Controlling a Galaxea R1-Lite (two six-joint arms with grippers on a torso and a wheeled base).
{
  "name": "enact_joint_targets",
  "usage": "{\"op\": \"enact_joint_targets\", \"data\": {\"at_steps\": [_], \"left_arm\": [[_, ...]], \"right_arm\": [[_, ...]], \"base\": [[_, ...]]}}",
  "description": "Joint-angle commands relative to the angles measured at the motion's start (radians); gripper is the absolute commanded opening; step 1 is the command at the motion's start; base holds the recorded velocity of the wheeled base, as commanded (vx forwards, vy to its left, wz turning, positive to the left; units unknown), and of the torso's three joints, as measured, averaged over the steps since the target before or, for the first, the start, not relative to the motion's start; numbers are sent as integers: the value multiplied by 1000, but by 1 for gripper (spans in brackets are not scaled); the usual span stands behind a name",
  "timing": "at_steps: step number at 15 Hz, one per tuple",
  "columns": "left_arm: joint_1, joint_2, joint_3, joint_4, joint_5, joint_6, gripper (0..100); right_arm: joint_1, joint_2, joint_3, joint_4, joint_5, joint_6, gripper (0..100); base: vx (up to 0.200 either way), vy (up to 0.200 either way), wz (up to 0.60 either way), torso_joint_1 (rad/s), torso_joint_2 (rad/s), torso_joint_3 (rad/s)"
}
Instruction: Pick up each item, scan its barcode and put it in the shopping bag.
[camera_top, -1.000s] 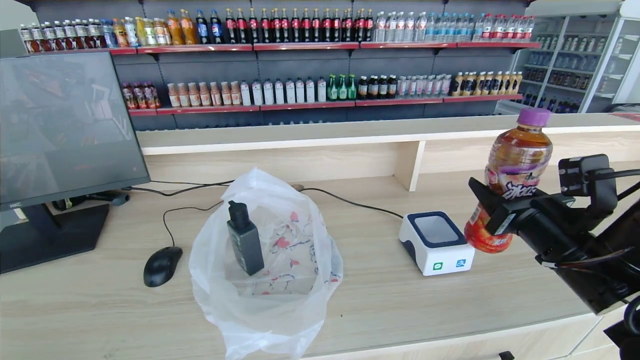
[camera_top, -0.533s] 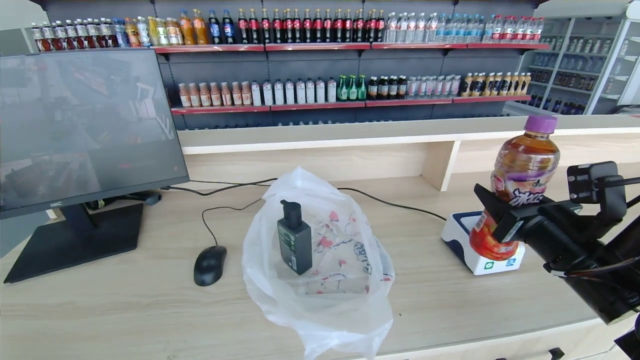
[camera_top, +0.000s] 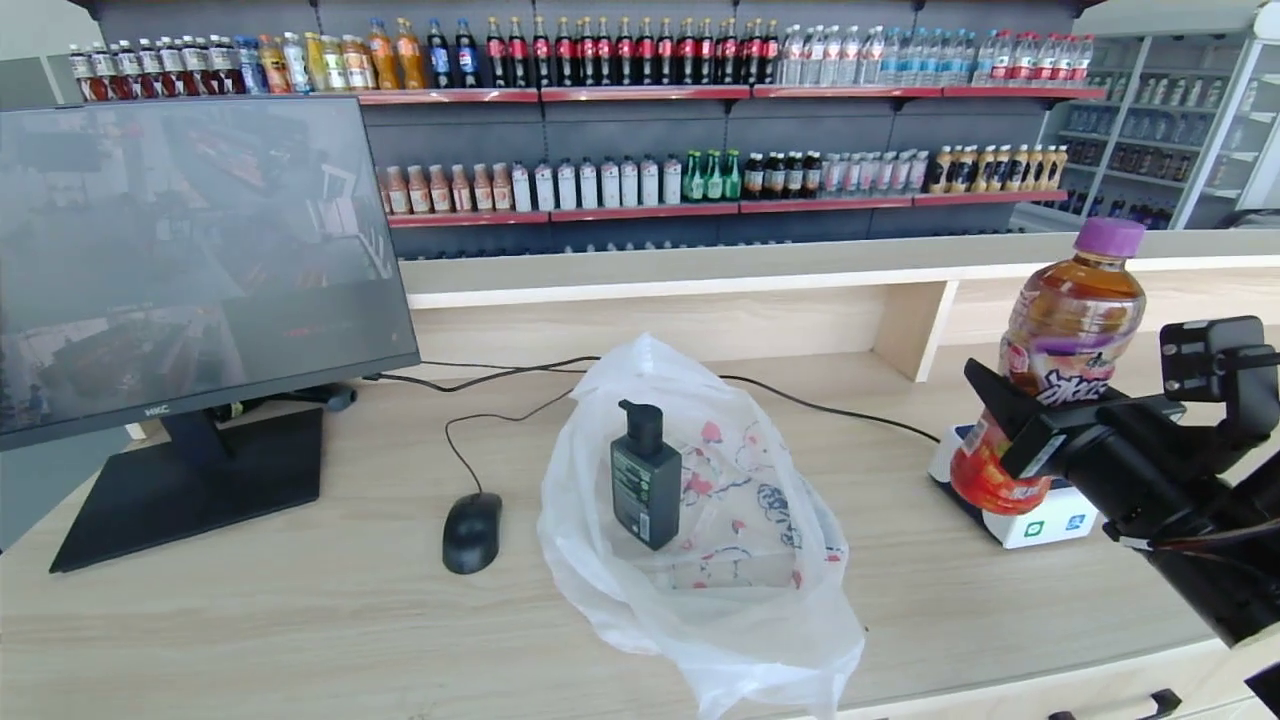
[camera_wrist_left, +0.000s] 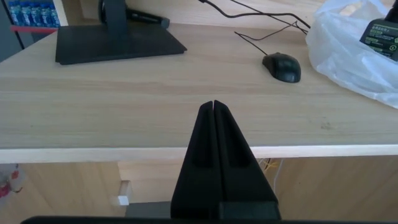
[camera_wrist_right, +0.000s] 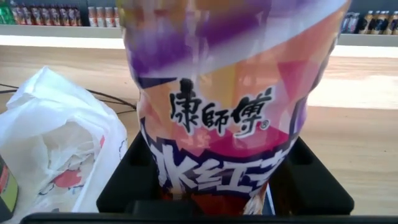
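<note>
The tea bottle (camera_top: 1070, 370) with the purple cap is upright in the air at the right of the desk (camera_top: 300, 620). Its base hangs just above the white scanner (camera_top: 1040, 520) and hides most of the scanner's window. It is being carried left past the scanner toward the bag, and the barcode itself cannot be made out. The right gripper (camera_top: 1040, 430) has its jaws clamped on the lower half of the bottle, across the label. One jaw is on each side, and the cap and shoulder stand clear above them.

To the left of the scanner lies the shopping bag (camera_top: 720, 600), its mouth open and slumped. A dark pump bottle (camera_top: 645, 490) stands inside it, probably already scanned. Further left are the mouse (camera_top: 472, 532) and the monitor (camera_top: 190, 260).

The left gripper (camera_wrist_left: 213, 124) hangs off the desk's near edge with its jaws together and nothing between them.
</note>
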Motion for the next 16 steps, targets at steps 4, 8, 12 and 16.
{"op": "enact_joint_targets", "data": {"at_steps": [4,8,12,16], "left_arm": [[0,0,0,-2,0,0,0],[0,0,0,-2,0,0,0],[0,0,0,1,0,6,0],[0,0,0,1,0,6,0]], "right_arm": [[3,-15,1,1,1,1,0],[3,-18,-5,1,3,2,0],[23,-12,-22,1,26,2,0],[64,54,-115,1,46,2,0]], "base": [[0,0,600,-2,5,2],[0,0,0,0,0,0],[0,0,0,0,0,0],[0,0,0,0,0,0]]}}
